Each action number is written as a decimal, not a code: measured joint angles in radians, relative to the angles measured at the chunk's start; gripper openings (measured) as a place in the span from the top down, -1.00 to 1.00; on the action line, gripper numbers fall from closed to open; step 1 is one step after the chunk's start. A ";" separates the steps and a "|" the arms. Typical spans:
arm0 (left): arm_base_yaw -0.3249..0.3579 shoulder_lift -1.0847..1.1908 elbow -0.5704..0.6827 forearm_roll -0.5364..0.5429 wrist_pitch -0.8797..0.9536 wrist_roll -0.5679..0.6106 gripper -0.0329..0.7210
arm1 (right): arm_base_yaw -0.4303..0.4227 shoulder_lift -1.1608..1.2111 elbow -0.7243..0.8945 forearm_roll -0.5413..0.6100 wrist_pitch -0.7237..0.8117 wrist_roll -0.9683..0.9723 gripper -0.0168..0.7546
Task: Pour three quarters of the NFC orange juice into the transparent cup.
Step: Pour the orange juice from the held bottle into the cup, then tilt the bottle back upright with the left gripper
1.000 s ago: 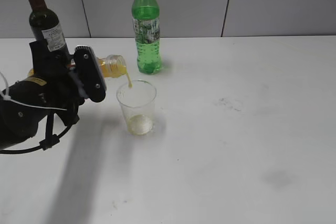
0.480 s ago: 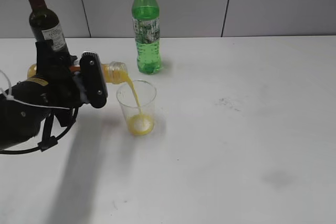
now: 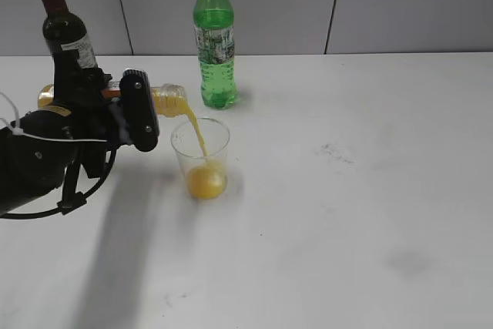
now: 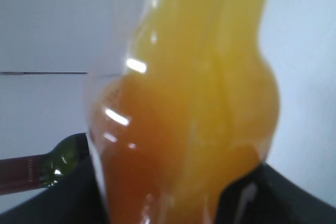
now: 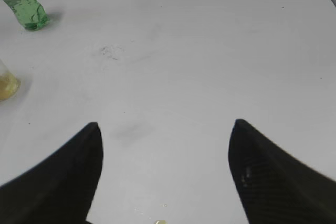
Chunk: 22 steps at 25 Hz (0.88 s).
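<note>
- Juice bottle (image 3: 166, 100): held on its side by the left gripper (image 3: 123, 109), above the table (image 3: 347, 213) at the left of the exterior view. Its open neck points right and slightly down, over the rim of the cup (image 3: 201, 158).
- Wine bottle (image 3: 63, 32): upright at the far left, behind the left arm; its lower part is hidden by the arm.
- Left gripper: jaws clamped on the body of the juice bottle, one black finger (image 3: 141, 111) lying across the near side. In the left wrist view the bottle (image 4: 194, 103) fills the frame, blurred, with orange liquid inside.
- Juice stream (image 3: 197, 130): a thin orange thread running from the neck down into the cup.
- Cup: upright on the table, just right of the gripper, with a shallow orange pool at the bottom.
- Green bottle (image 3: 215, 40): upright with a yellow cap, behind the cup and apart from it.
- Right gripper (image 5: 165, 174): not in the exterior view; in the right wrist view its two dark fingers stand wide apart over bare table, holding nothing.
</note>
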 joint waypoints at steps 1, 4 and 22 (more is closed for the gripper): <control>0.000 0.000 0.000 -0.002 0.000 0.002 -0.36 | 0.000 0.000 0.000 0.000 0.000 0.000 -0.52; 0.000 0.000 0.000 -0.011 0.000 0.008 -0.36 | 0.000 0.000 0.000 0.000 0.000 0.000 -0.52; 0.000 0.000 0.000 -0.018 0.000 0.034 -0.36 | 0.000 0.000 0.000 0.000 0.000 0.000 -0.52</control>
